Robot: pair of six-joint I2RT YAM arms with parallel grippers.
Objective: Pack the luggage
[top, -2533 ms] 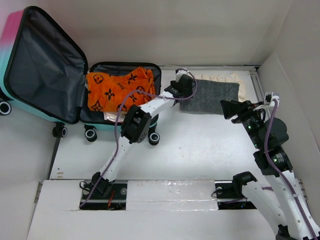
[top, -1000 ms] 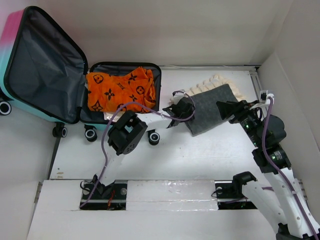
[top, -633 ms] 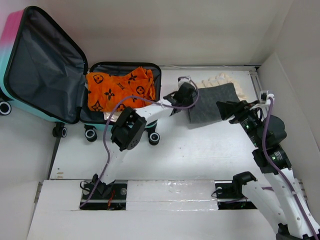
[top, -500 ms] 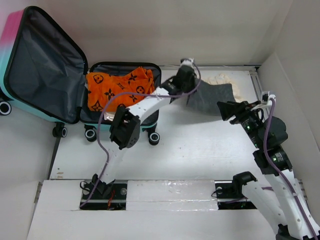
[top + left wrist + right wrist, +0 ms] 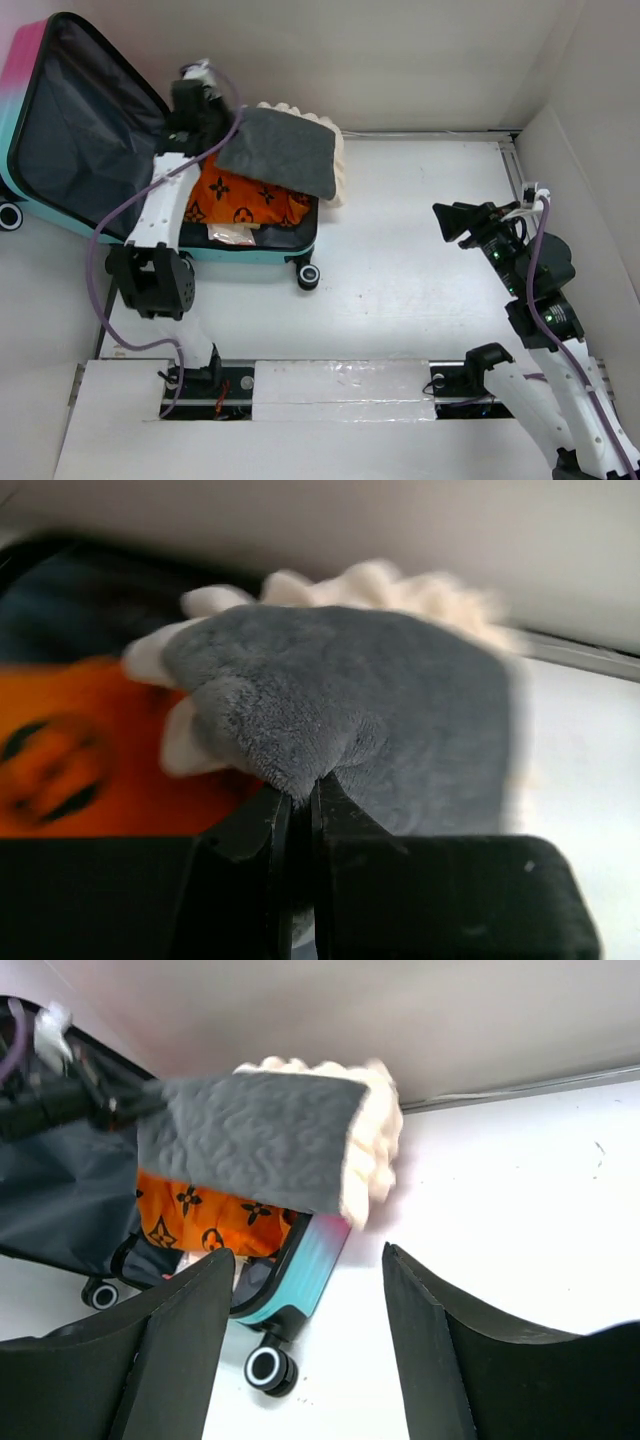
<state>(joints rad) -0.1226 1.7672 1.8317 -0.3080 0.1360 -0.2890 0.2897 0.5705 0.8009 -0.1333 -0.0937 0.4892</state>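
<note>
Partly done, by the look of it. Open below the left fingers (image 5: 296, 810): the luggage (image 5: 85, 130), lid up. Clamped in those fingers by one corner, hanging over the open half: a grey blanket (image 5: 285, 150), not yet laid in. Already inside, beneath it: an orange cloth (image 5: 245, 200). Well off to the side: right fingers (image 5: 455, 220), apart and holding nothing. Probably left to do: lower blanket, shut lid.

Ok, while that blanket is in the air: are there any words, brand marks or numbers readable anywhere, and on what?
No text reads clearly in any view.
Orange cloth in the luggage: dark monogram-style motifs, too small and blurred to read as letters.
Grey blanket: no label or tag showing.
Luggage shell and lining: no lettering showing.
</note>
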